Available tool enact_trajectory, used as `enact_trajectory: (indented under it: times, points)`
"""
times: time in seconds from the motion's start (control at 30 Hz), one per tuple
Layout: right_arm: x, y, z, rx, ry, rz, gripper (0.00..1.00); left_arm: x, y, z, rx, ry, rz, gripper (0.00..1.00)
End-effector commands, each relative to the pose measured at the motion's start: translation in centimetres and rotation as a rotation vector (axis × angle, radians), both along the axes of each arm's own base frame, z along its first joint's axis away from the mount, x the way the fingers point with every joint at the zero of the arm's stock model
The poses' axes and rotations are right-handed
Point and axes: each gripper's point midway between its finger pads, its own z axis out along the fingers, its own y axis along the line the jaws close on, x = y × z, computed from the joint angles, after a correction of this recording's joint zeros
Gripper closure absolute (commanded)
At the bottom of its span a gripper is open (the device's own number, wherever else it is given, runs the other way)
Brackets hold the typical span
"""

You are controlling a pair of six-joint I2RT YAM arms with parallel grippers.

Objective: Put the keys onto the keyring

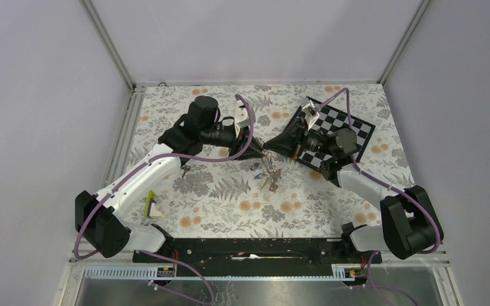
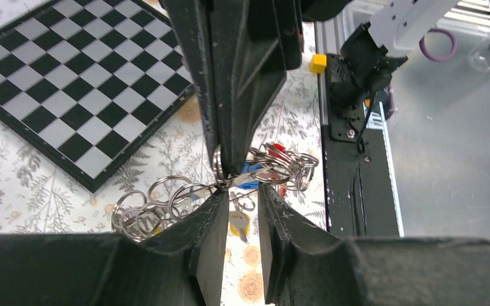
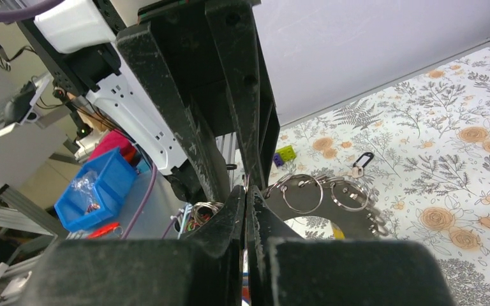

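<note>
Grey walls close in a floral-print surface (image 1: 230, 210), with a black-and-white chequered board (image 1: 348, 127) lying at about 2 o'clock from where the two arms meet mid-surface.

The right pincer (image 3: 245, 197) is fully closed, its dark, scuffed plastic fingers pinching a thin wire loop of the ring bunch (image 2: 281, 167), a tangle of bright, springy steel split rings. The left pincer (image 2: 241, 204) faces it tip to tip with its fingers parted a little. A wire runs just past its tips, but nothing sits between them that I can see.

The keys (image 2: 240, 222) hang in and under that bunch: a yellow head shows through the left pincer's gap, with red and blue heads among the rings toward 3 o'clock. In the overhead view the whole cluster lies at 6 o'clock from the pincer tips. Whether it dangles or rests on the cloth I cannot tell. In the right wrist view a broader, flat, dull grey band with an open centre lies behind two thin rings, and I take it for the keyring (image 3: 348, 215), though it is partly hidden.

The step in hand looks like a re-grip, with the right arm steadying the bunch while the left is free to take a new hold. Next, the left pincer probably has to single out one key or its small ring and close on it cleanly. The wire is thin, round and slick, and the loops interlock, so a grab could easily catch two at once or slip off.
</note>
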Motion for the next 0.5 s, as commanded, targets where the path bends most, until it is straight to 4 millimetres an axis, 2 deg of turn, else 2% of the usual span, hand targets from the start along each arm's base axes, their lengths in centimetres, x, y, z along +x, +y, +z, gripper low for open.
enact_trajectory:
  times: [0.0,0.23,0.47]
  points:
    - [-0.17,-0.47,2.62,0.088,-0.066,-0.025,1.0,1.02,-0.79,3.27,-0.119,-0.066,-0.007,0.72]
    - [-0.23,-0.74,2.73,0.093,-0.066,-0.028,1.0,1.82,-0.16,3.31,-0.12,-0.079,0.028,0.73]
    - [-0.13,-0.76,2.57,0.093,-0.065,-0.032,1.0,1.76,-0.54,3.6,-0.139,-0.061,0.01,0.77]
